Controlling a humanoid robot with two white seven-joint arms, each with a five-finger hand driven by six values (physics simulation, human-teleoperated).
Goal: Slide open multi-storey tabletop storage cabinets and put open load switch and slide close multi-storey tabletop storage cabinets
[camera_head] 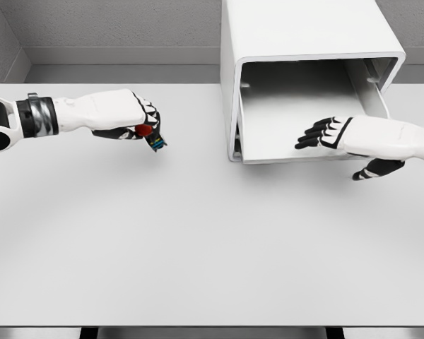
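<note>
We find one white, matte surface filling most of the head view, its near edge running across the bottom and its far edge meeting a grey wall. We note no marks or stains on the parts that show. Directly on it stands a white storage cabinet, set at the far edge, toward the right corner. Its drawer is drawn out toward the near edge, and the drawer's front lip overhangs the surface just beside the cabinet base. We record soft shadows on the surface below the cabinet and toward the left edge. We cannot tell how the cabinet is footed.
</note>
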